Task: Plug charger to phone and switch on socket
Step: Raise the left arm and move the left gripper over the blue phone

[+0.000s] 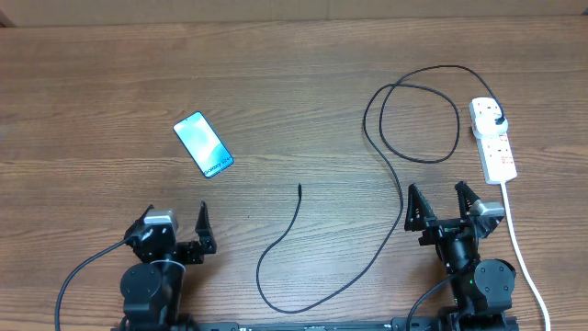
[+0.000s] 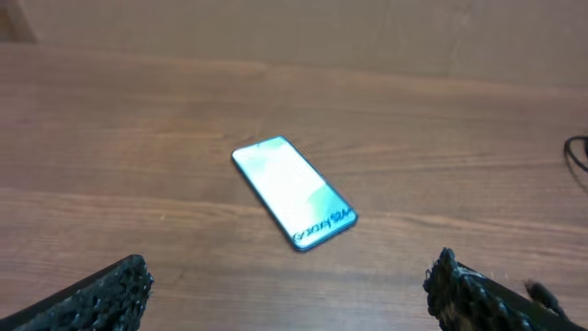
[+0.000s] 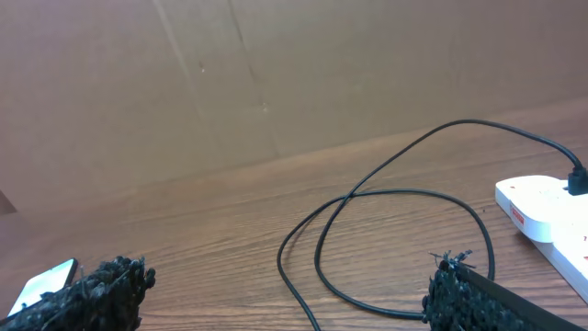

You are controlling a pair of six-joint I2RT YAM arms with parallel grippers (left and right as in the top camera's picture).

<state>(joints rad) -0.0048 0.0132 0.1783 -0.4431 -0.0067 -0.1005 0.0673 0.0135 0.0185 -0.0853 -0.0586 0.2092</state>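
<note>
The phone (image 1: 203, 144) lies flat at the left of the wooden table, its light-blue screen lit; it also shows in the left wrist view as the phone (image 2: 294, 191). The charger (image 1: 401, 188) is a thin black cable that loops across the right half, with its free tip (image 1: 299, 190) at mid-table. Its black plug (image 1: 497, 119) sits in the white socket (image 1: 494, 142) at far right. My left gripper (image 1: 175, 213) is open near the front edge, short of the phone. My right gripper (image 1: 435, 193) is open beside the cable loop (image 3: 386, 193), holding nothing.
The socket's thick white cord (image 1: 519, 239) runs down the right side past my right arm to the front edge. A brown board wall (image 3: 230, 83) stands behind the table. The socket's end (image 3: 542, 207) shows at the right of the right wrist view.
</note>
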